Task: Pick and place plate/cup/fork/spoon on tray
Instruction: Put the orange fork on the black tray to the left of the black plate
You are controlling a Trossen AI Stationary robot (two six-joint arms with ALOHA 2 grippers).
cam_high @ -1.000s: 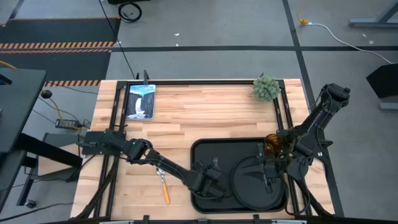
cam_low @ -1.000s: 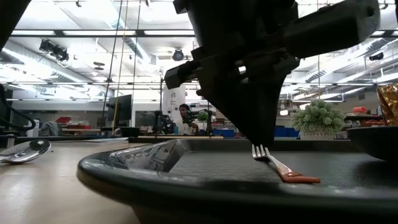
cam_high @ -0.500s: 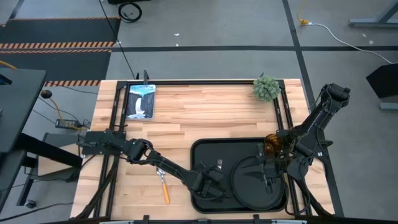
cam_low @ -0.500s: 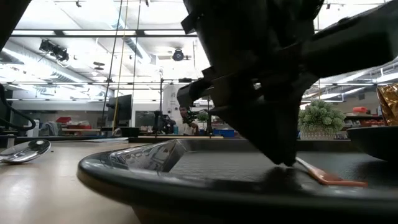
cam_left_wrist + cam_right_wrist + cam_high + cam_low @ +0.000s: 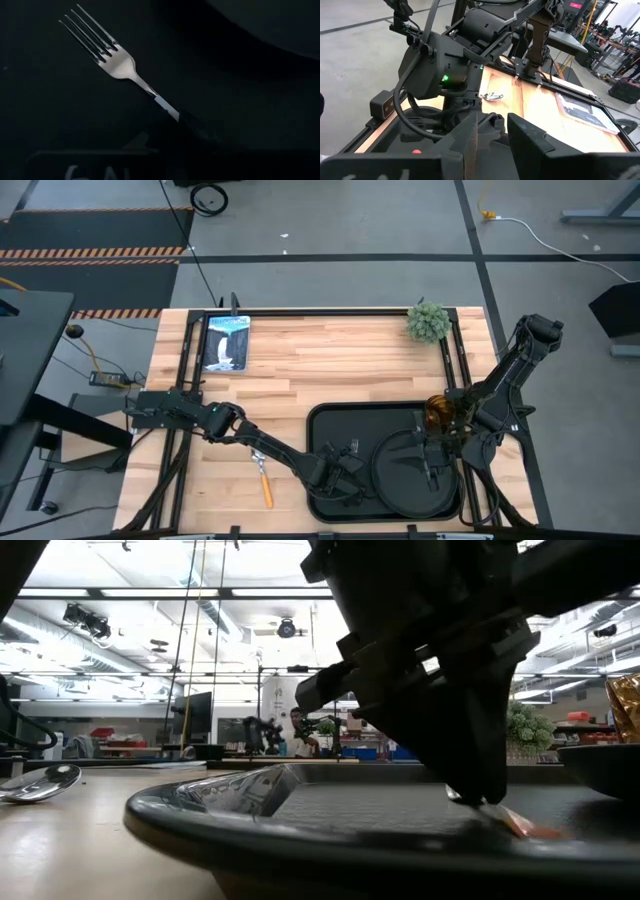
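Observation:
The black tray [image 5: 330, 422] lies at the table's near right. The round black plate [image 5: 400, 482] lies on the tray's right half. The amber cup [image 5: 437, 412] stands by the plate's far rim. My left gripper [image 5: 345, 472] is low over the tray's left half, shut on the fork [image 5: 117, 62], whose tines point away from the fingers. The spoon [image 5: 264, 478] lies on the wood left of the tray and shows in the low view [image 5: 45, 782]. My right gripper [image 5: 432, 465] waits over the plate, fingers a little apart [image 5: 492, 131], holding nothing. My left gripper holds the fork by its handle, just behind the silver neck [image 5: 167, 109]; the dark fingers hide the exact place. The fingers come slanting down from the table's left and cross the fork's handle. The orange handle end [image 5: 522, 827] rests on the tray floor.
A small green plant [image 5: 428, 322] stands at the far right edge and a picture card [image 5: 226, 342] lies at the far left. The table frame's black rails run along both sides. A person [image 5: 296, 730] shows far behind in the low view.
My left gripper has moved a little toward the plate, carrying the fork along the tray. The handle end has slid toward the table's right, and the tines are now hidden behind the gripper in the low view.

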